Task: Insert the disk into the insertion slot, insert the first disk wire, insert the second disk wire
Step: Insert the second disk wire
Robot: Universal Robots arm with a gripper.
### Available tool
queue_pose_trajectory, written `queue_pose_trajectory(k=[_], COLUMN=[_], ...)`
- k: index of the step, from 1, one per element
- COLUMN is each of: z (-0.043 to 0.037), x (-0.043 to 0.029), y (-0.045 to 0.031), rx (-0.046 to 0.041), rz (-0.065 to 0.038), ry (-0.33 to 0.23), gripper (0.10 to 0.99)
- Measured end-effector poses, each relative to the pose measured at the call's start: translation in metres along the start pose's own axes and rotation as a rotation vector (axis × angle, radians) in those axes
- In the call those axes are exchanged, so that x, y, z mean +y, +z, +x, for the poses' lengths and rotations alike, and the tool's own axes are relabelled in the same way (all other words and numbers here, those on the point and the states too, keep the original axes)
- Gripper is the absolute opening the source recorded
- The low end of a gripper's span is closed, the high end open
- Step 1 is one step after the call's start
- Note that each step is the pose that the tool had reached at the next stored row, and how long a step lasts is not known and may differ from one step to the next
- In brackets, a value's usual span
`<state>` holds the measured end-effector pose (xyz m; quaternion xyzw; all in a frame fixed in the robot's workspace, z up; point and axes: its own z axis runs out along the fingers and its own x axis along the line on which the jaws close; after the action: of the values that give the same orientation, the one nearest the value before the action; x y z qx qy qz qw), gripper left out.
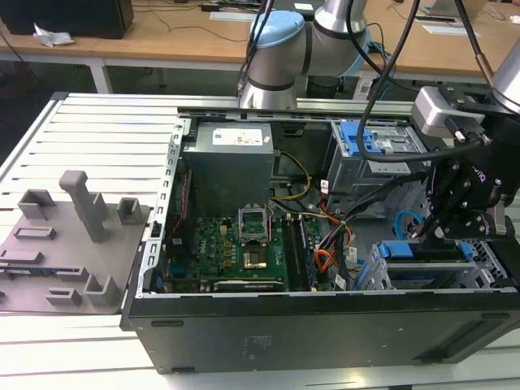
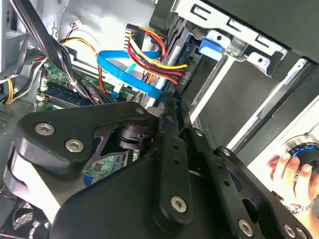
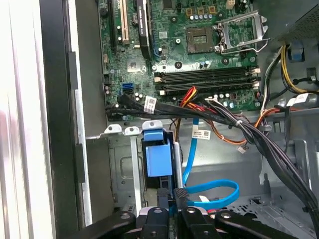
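Hand at the drive bay, cable-end stage

Hand point(image 3: 169, 196): fingertips nearly together, apparently pinching the plug end of the second disk wire point(image 3: 212, 189), whose light-blue loop trails toward two o'clock. Disk point(image 3: 158, 159) in blue carrier, at twelve o'clock of the fingertips, seated in the insertion slot point(image 3: 122, 172). Judgement: keep plug square to socket, press straight, avoid snagging the black cable bundle point(image 3: 249, 132).

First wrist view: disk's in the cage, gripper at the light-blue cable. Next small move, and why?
Probably ease the light-blue cable end-first toward the disk: the gripper seems shut on its end, just short of that blue-framed disk, which already sits in the silver drive cage.
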<state>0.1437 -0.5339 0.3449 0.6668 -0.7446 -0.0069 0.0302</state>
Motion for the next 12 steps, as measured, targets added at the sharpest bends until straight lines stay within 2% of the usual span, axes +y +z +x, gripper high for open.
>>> queue_pose_trajectory(k=[12], z=[0.0001], x=[-0.0007], y=[0.0038], rx=[-0.0021], rz=[0.0], ry=[-0.008], gripper=[0.161])
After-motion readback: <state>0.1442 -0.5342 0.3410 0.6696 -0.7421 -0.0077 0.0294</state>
